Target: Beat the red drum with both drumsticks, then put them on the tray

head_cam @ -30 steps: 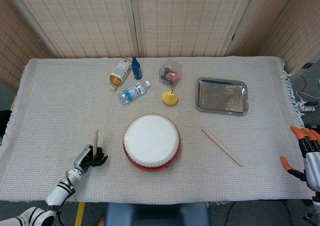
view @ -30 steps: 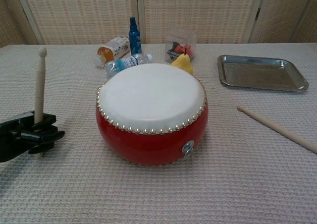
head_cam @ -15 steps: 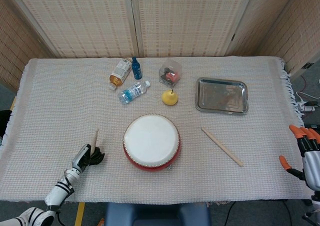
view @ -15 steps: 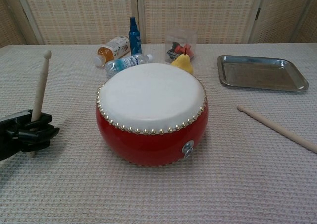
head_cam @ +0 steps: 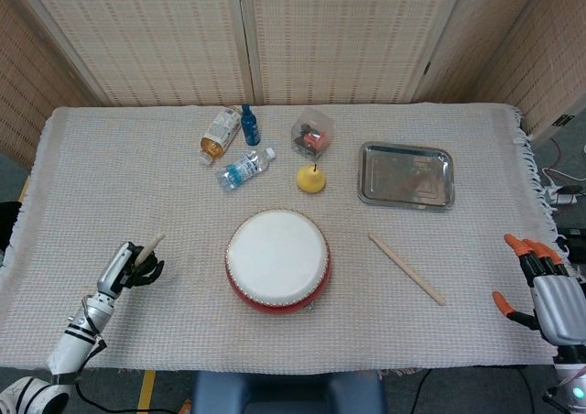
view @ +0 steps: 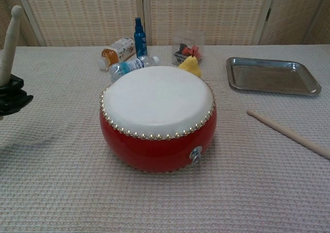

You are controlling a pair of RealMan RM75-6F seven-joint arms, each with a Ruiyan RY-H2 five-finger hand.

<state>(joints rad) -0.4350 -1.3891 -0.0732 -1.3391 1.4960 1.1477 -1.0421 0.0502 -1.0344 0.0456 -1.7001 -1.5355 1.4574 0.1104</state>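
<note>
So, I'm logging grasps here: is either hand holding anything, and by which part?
The left hand grips a drumstick near its lower end. The right hand holds nothing.

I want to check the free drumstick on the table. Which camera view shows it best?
The head view shows the whole free drumstick, lying diagonally on the cloth between the red drum and the tray. The chest view cuts off its near end at the frame edge.
</note>
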